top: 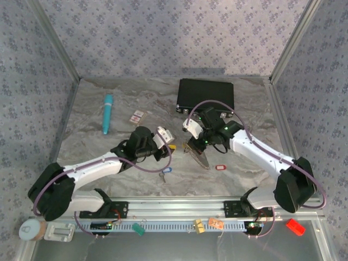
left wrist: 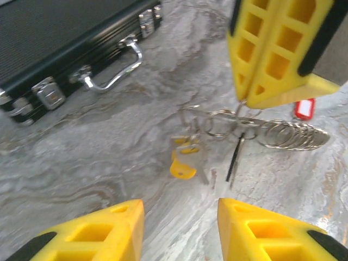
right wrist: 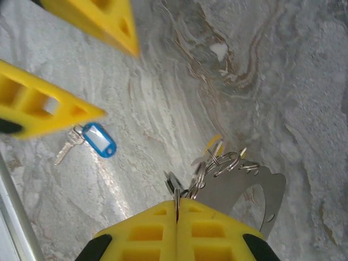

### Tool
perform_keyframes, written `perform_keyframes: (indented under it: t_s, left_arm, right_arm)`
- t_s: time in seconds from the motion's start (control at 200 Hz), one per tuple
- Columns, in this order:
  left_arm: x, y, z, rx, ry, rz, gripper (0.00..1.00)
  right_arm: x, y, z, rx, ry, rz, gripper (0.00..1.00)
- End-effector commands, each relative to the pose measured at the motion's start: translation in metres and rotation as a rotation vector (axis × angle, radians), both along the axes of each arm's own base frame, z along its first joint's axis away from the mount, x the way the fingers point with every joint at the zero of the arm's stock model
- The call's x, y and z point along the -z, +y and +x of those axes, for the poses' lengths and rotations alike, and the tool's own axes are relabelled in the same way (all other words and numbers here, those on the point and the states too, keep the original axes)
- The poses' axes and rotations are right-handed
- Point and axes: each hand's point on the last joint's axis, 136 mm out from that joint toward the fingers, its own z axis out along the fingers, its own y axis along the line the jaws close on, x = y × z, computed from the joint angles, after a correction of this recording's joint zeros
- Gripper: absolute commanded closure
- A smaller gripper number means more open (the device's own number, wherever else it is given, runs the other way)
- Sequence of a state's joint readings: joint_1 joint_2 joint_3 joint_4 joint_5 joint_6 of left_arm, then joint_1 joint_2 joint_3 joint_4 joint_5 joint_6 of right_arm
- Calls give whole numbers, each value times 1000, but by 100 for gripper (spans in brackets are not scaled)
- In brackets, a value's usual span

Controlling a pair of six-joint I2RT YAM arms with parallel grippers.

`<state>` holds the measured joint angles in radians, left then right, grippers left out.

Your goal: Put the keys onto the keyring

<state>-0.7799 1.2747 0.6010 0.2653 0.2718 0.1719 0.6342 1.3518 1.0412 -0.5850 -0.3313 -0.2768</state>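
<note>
**Item 1. Silvery wire keyring with a bunch of small split rings** point(left wrist: 283, 133). It hangs in the air above mid-tabletop point(top: 136, 89), somewhat toward the near edge. The right claw point(right wrist: 176, 206) holds it, fingers together and clamped on one wire loop. The rest of the bunch trails away from the grip.

**Item 2. Small metal key with yellow plastic head** point(left wrist: 182, 168). It is at the end of the held keyring. I cannot tell whether it is already threaded on a ring.

**Item 3. Thin dark key** point(left wrist: 235, 157). It hangs against the bunch of rings.

**Item 4. Key with blue plastic tag** point(right wrist: 99, 140). It lies apart from the keyring, closer to the near edge, and is not threaded.

**Item 5. Left claw** point(left wrist: 179, 206). Its fingers stand apart with nothing between them, and it hovers short of the yellow-headed key.

**Handling note (judgement).**
- The step in hand looks like taking the yellow-headed key while the keyring is held.
- Set one finger on each side of the plastic head, not the thin blade, and leave the hole clear.
- If the key hangs from a ring, the pads must meet it at that height, not at the marble.
- Close slowly, because a snagged ring would drag the whole bunch.
- The right claw should hold firm throughout.
</note>
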Motion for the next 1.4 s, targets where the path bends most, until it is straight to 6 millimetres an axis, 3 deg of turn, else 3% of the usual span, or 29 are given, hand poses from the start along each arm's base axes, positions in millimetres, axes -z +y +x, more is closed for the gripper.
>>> perform_keyframes:
  t_s: [0.0, 0.29, 0.51, 0.59, 0.85, 1.009, 1.184, 1.399]
  left_arm:
    - [-26, -24, -8, 136, -69, -85, 62]
    - [-14, -32, -19, 190, -46, -64, 64]
    - [-3, -34, -40, 234, -93, -55, 68]
    - [-4, -30, -36, 194, -121, -72, 68]
    - [-10, -6, -18, 61, -157, -84, 64]
    - [-16, 30, -1, -117, -159, -131, 61]
    - [-21, 67, 10, -304, -132, -171, 58]
    - [-22, 79, 9, -368, -106, -197, 56]
  right_arm:
    - [-14, 9, -7, -77, -41, 67, 100]
    - [-17, 10, -7, -74, -32, 83, 100]
    - [-17, 11, -7, -50, -6, 96, 100]
    - [-16, 10, -8, -45, 4, 97, 100]
    - [13, 7, -16, -55, 56, -32, 100]
    - [35, 14, -12, -11, 101, -87, 100]
    - [63, 11, 10, 117, 116, -209, 100]
    - [90, 15, 32, 221, 146, -290, 100]
